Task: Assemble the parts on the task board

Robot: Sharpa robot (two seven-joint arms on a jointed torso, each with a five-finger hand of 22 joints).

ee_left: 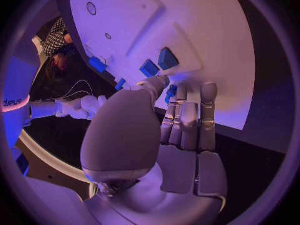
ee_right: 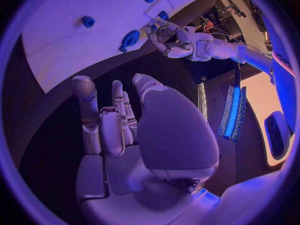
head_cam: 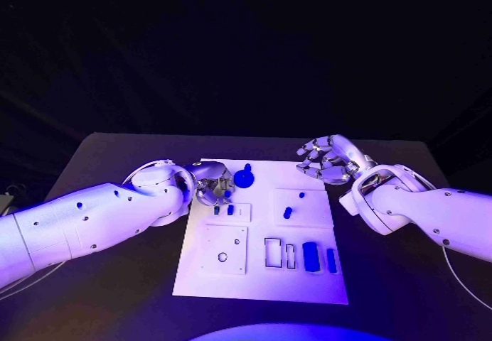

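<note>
Two robot hands at the far end of the white task board [head_cam: 261, 277].

The left hand [head_cam: 212, 186] bends its fingers down by two small blue parts [head_cam: 232, 209]; whether it holds one, I cannot tell. The right hand [head_cam: 326, 161] hangs spread and holds nothing. Long blue parts [head_cam: 311, 256] lie pointing away from the robot.

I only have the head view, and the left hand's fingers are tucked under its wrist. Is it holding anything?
Observer: The left wrist view shows the left hand with a small blue part between its thumb and fingers; it looks pinched.
Operator: Is the right hand carrying anything underneath?
Observer: No. In the right wrist view the right hand holds nothing, and its fingers are apart.
Operator: Is it over the board?
Observer: Its palm is over the dark table, short of the board.
</note>
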